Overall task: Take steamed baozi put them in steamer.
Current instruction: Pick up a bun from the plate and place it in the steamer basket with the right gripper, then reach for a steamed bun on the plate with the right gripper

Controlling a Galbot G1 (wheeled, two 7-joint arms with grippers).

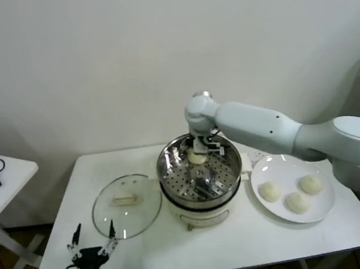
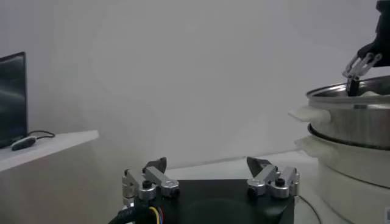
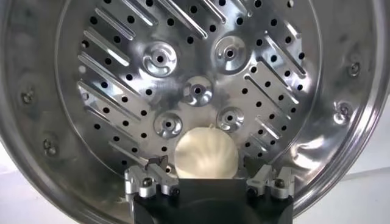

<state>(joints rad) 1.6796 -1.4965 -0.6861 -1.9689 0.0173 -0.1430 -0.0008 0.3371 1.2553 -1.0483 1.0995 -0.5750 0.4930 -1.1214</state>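
The steamer (image 1: 168, 164) stands mid-table on its white cooker base. One cream-white baozi (image 1: 196, 158) lies on its perforated floor toward the back rim. My right gripper (image 1: 203, 150) hangs just above it, reaching into the basket. In the right wrist view the right gripper (image 3: 204, 163) is open, and the baozi (image 3: 206, 152) sits between its fingers with a gap on each side. Three more baozi (image 1: 298, 202) rest on the white plate (image 1: 283, 161) to the right. My left gripper (image 1: 94, 234) is parked open at the table's front left corner, and the left wrist view shows this left gripper (image 2: 206, 162) holding nothing.
The round glass lid (image 1: 126, 206) lies flat on the table left of the steamer, close to the parked left gripper. A white side table (image 1: 3, 181) with black cables stands farther left. A wall is close behind the table.
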